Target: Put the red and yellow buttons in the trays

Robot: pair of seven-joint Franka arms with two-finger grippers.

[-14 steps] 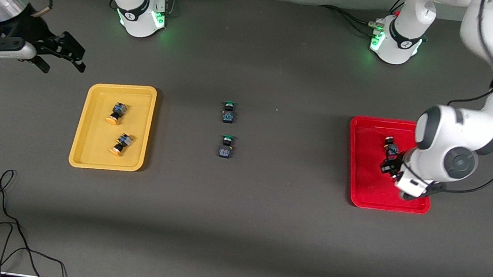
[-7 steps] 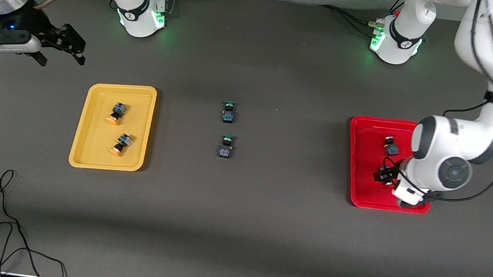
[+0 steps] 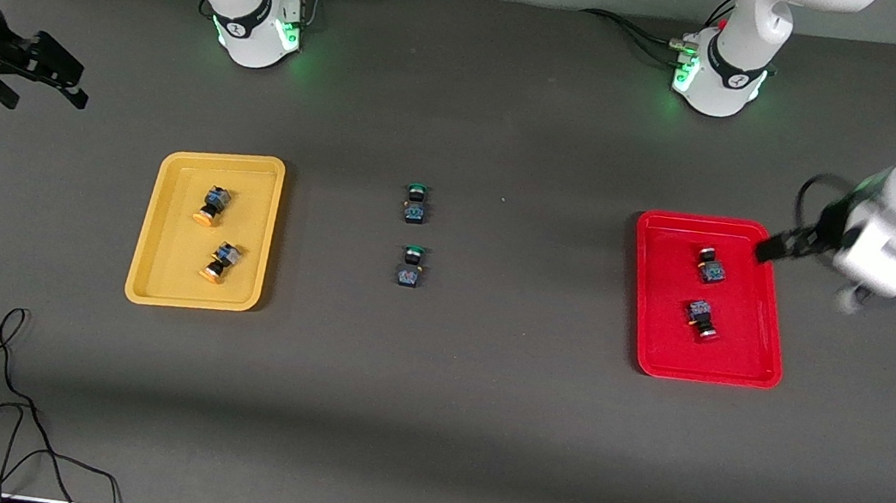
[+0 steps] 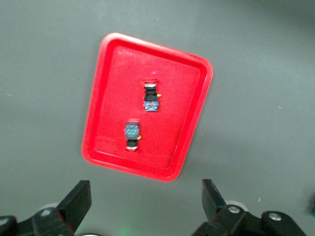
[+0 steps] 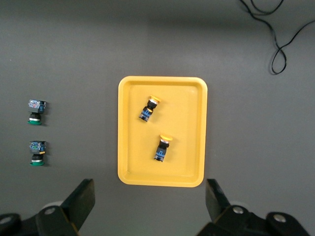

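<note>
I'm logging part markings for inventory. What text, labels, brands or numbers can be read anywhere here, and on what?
None can be read.
Right arm's base: a small dark emblem, too small to make out.
Left arm's base: the same, unreadable.
Buttons and both trays: no visible lettering.

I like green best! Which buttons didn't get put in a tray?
The two green-capped buttons lie on the bare table between the yellow tray and the red tray.

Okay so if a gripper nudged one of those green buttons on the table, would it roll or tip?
The green button lies on its side on the bare table, so tipping looks unlikely. Its round cap might let it swivel or roll a little, though the blocky dark body should check that. Being small, it is probably light and would skid easily.
</note>
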